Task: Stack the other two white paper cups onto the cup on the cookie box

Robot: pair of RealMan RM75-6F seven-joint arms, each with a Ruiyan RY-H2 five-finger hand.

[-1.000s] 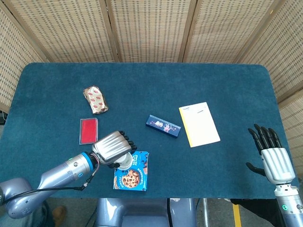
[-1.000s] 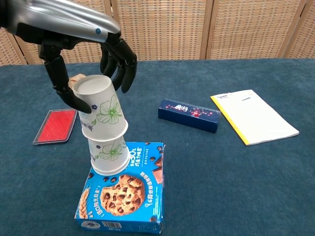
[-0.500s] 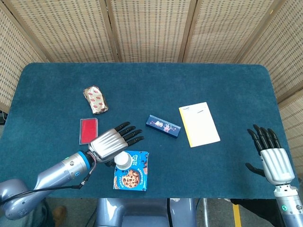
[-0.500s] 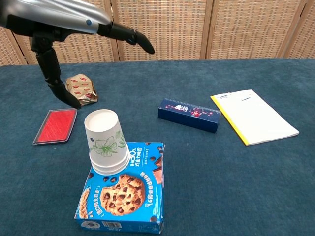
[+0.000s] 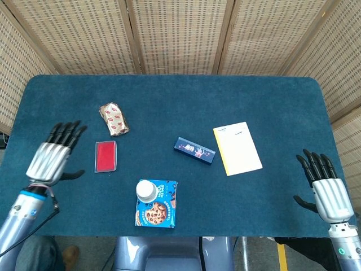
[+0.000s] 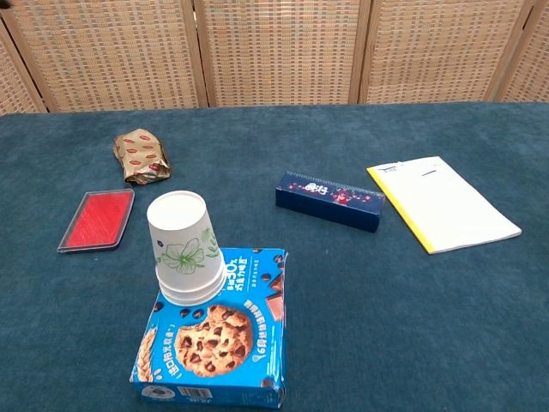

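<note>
Withdrawn from the cup stack [image 6: 184,249] on the cookie box [image 6: 214,339], the left hand [image 5: 52,160] hovers near the worktop's left edge, fingers spread, empty; right hand [image 5: 325,191] likewise empty.

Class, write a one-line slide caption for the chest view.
Stacked white paper cups stand upside down on a cookie box, no hand in view.
</note>
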